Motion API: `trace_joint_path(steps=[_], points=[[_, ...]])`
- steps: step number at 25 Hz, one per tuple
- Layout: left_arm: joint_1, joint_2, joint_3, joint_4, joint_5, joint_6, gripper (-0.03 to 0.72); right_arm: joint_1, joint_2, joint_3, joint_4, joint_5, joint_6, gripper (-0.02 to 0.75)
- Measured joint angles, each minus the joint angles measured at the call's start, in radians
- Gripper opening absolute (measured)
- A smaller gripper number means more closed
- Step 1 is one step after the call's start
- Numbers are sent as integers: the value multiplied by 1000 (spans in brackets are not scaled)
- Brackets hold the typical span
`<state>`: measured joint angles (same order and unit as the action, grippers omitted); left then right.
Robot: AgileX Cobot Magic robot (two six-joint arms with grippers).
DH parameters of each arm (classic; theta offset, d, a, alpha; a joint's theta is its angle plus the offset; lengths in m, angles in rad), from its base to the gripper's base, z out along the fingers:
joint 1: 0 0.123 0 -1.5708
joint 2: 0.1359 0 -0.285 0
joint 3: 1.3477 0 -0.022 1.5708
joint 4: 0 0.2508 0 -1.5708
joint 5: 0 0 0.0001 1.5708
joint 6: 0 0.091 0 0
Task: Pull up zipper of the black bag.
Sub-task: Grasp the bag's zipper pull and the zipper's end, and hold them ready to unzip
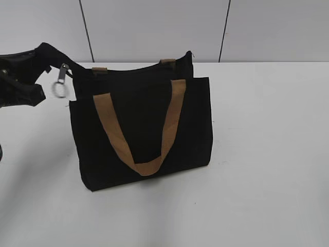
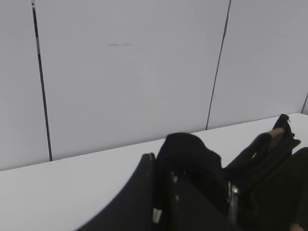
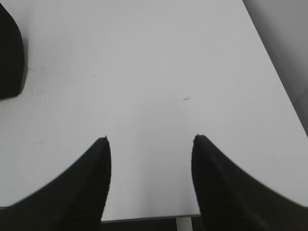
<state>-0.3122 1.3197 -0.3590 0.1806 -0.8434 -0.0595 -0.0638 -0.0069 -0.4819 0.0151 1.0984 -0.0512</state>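
The black bag (image 1: 144,103) stands upright on the white table, its tan front handle (image 1: 169,118) hanging down over the front panel. The black zipper line along its top edge is stretched out to the left. My left gripper (image 1: 41,54) is shut on that strip's end, level with the bag's top. A silver zipper pull with a ring (image 1: 62,77) hangs from the strip just right of the gripper. In the left wrist view the jaws (image 2: 166,166) pinch black fabric, and the silver pull (image 2: 233,197) shows. My right gripper (image 3: 151,139) is open and empty over bare table.
The white table (image 1: 267,154) extends to the right of and in front of the bag. A grey panelled wall (image 1: 154,25) stands behind. In the right wrist view a black shape (image 3: 9,57) sits at the upper left and the table's near edge (image 3: 144,217) is below the jaws.
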Motion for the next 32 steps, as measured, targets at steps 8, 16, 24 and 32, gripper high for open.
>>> trace_joint_path(steps=[8, 16, 24, 32], points=[[0, -42, 0, 50, 25, -20, 2, 0, 0, 0, 0, 0, 0, 422], [0, -70, -13, 99, 93, -96, 2, 1, 5, -1, 40, -2, -25, 422], [-16, -73, -98, 144, 227, -186, 2, 6, 249, -40, 399, -106, -453, 422], [-19, -78, -119, 150, 293, -233, 1, 98, 575, -40, 875, -224, -851, 422]])
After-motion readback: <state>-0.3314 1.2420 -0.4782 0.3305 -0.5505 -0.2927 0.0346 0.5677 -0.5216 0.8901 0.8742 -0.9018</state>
